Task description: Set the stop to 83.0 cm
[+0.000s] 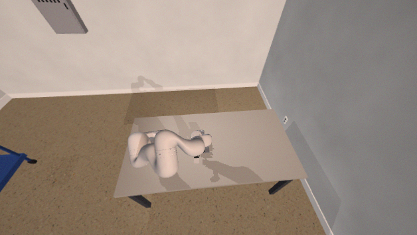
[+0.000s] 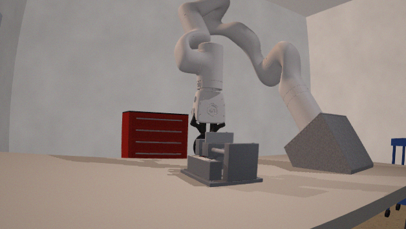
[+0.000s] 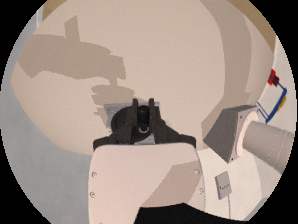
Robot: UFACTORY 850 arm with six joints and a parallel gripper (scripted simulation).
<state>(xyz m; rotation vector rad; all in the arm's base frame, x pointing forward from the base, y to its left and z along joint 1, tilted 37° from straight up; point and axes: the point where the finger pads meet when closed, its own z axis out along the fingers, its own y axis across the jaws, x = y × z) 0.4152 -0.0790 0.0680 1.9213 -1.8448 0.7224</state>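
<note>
The grey stop fixture [image 2: 240, 162] stands on the table, with a scale block [image 2: 198, 166] along its side and a rod. A small grey block on the rod looks like the stop [image 2: 207, 149]; its reading is too small to tell. The black handwheel [image 2: 194, 145] [image 3: 118, 120] is at the fixture's far end, mostly hidden in the exterior view. My gripper [image 3: 143, 105] points down over the wheel. Its fingers are shut on the handwheel's upright black handle [image 3: 143, 114], which shows between them in the wrist view. In the top view the arm hides the gripper and most of the fixture.
The arm's grey angled base [image 2: 326, 145] [image 3: 225, 132] stands on the table [image 1: 252, 139] beside the fixture. A red drawer cabinet [image 2: 158, 136] is behind the table. A blue cart [image 1: 10, 166] stands on the floor, away from the table.
</note>
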